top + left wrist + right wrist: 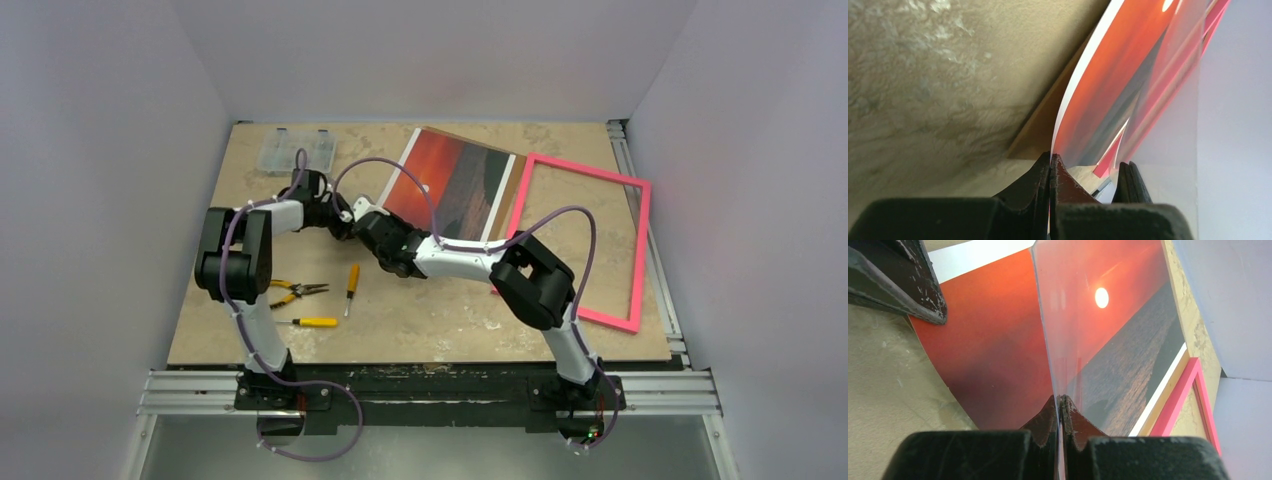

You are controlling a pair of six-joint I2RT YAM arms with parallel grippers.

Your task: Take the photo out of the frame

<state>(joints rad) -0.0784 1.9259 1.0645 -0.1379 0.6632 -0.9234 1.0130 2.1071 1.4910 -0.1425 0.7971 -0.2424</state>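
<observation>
The photo [450, 185], a red-orange sunset print, lies at the back middle of the table on its brown board [1040, 130]. The pink frame [640, 250] lies empty to its right, apart from it. My left gripper [340, 218] is shut on the photo's white near-left edge [1050, 156], which is lifted and curved off the board. My right gripper [362, 218] is shut on the edge of a clear sheet [1063, 330] that stands up over the photo [993, 355]; its jaws [1060, 397] pinch the sheet. The frame's corner shows in the right wrist view [1180, 395].
A clear plastic box [295, 150] sits at the back left. Pliers [290, 290], an orange screwdriver [351, 285] and a yellow-handled tool [312, 322] lie at the near left. Metal rails run along the table's right and near edges.
</observation>
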